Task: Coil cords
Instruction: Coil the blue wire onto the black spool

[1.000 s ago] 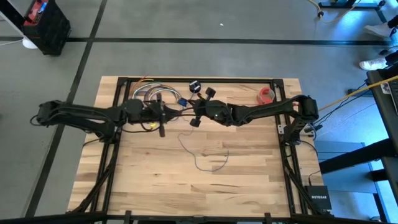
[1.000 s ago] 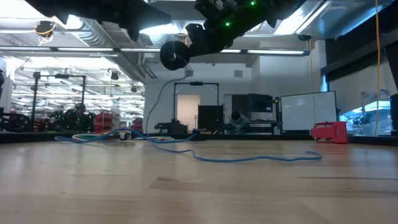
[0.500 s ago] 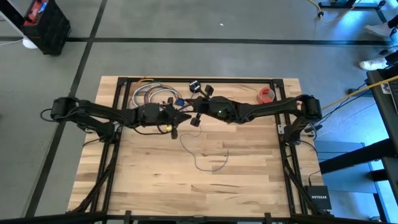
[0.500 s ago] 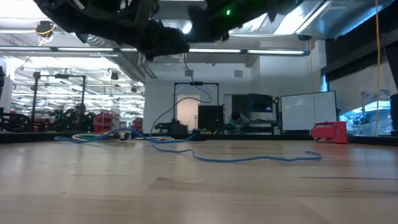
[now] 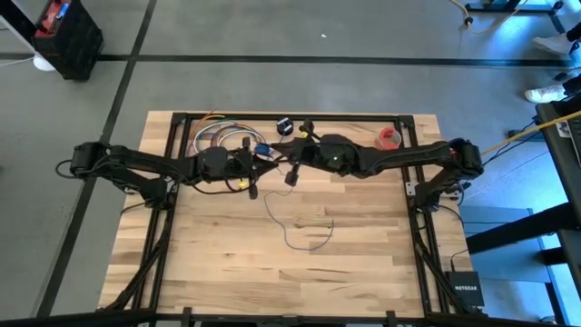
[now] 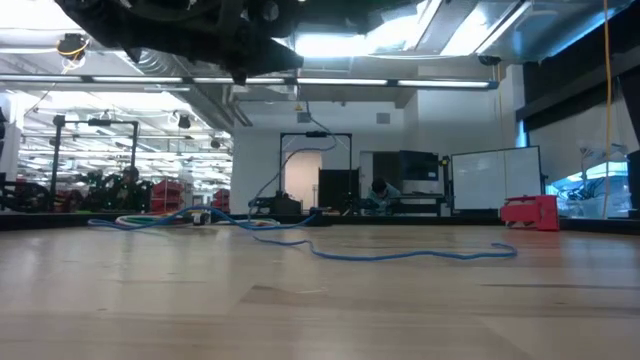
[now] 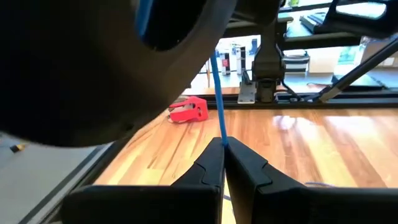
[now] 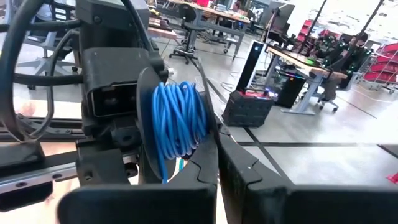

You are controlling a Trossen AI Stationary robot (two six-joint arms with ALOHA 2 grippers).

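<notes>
- The left gripper (image 7: 224,149) pinches the thin blue cord (image 7: 217,93) tight.
- The right gripper (image 8: 216,140) clamps the round black spool (image 8: 158,130), wound with smooth blue loops.

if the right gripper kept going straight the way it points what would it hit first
Probably the left arm: in the right wrist view it sits just behind the spool of blue cord held in the shut right gripper. Depth is hard to judge.

Robotics lab: concrete floor (image 5: 272,36), whiteboard (image 6: 485,185), equipment racks (image 6: 100,185).
</notes>
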